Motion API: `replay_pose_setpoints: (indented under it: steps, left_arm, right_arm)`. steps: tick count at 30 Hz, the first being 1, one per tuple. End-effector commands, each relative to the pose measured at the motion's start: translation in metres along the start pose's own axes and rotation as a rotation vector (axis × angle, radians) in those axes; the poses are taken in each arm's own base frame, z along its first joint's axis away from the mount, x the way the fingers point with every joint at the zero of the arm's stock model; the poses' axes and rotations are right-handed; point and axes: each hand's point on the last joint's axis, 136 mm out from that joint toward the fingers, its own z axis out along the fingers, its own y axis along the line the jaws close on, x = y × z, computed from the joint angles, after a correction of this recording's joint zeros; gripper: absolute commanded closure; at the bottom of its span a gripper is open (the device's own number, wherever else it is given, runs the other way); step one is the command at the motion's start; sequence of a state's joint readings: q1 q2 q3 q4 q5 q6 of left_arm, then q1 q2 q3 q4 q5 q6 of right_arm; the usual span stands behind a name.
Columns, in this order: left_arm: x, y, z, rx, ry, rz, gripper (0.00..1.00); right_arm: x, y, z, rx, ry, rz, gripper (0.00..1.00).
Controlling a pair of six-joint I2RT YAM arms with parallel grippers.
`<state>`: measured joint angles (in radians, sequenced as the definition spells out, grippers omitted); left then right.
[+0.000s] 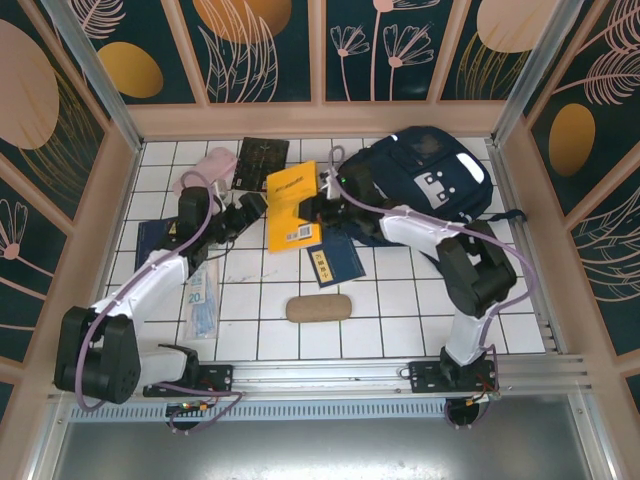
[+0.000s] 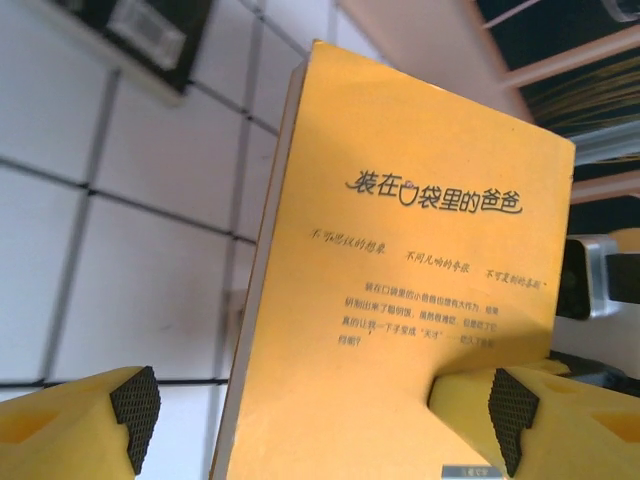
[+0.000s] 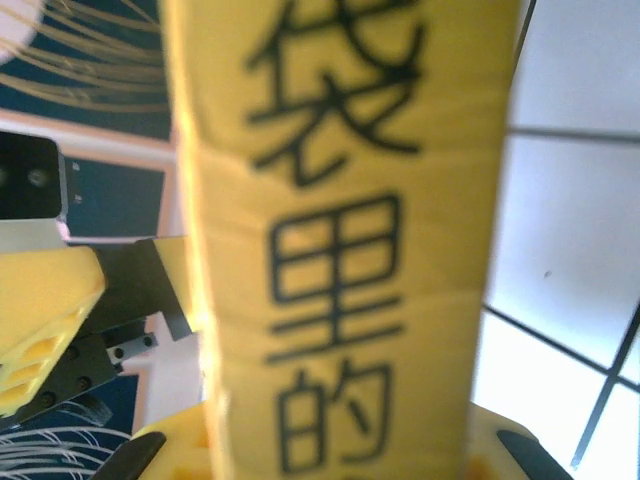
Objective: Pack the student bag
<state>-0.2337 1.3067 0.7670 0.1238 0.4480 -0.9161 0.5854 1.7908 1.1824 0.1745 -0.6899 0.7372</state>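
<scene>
Yellow book [image 1: 290, 205] in outstretched right tool [image 1: 325, 207]

You get the yellow book [image 3: 340, 240] blurred in R wrist cam, spine cut off top & btm. Top cam: R arm [image 1: 420, 225] hides part of student bag [image 1: 412, 158].

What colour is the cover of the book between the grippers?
The book is orange-yellow with dark Chinese print; left wrist view.
</scene>
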Motion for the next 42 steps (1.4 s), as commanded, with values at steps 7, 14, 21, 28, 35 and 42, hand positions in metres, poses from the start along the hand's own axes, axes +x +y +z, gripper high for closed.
replay_pose_setpoints:
  steps: [7,14,21,28,35,42]
  left_arm:
    - [-0.019,-0.075,0.024,0.374,0.114,-0.076,0.14]
    - [-0.022,-0.101,0.023,0.516,0.158,-0.089,0.14]
    - [-0.020,-0.108,0.020,0.560,0.181,-0.070,0.16]
    - [-0.014,-0.099,0.024,0.530,0.196,-0.069,0.18]
    - [-0.018,-0.130,0.002,0.640,0.201,-0.048,0.46]
    - [-0.019,-0.134,-0.005,0.642,0.189,-0.040,0.96]
  right_arm:
    - [-0.053,0.073,-0.074,-0.237,-0.132,-0.133,1.00]
    - [-0.051,0.086,-0.079,-0.334,-0.106,-0.127,1.00]
    - [-0.052,0.087,-0.075,-0.381,-0.092,-0.102,1.00]
    - [-0.057,0.095,-0.073,-0.424,-0.068,-0.113,1.00]
    - [-0.057,0.080,-0.061,-0.399,-0.038,-0.098,1.00]
    - [-0.053,0.065,-0.053,-0.341,-0.019,-0.108,1.00]
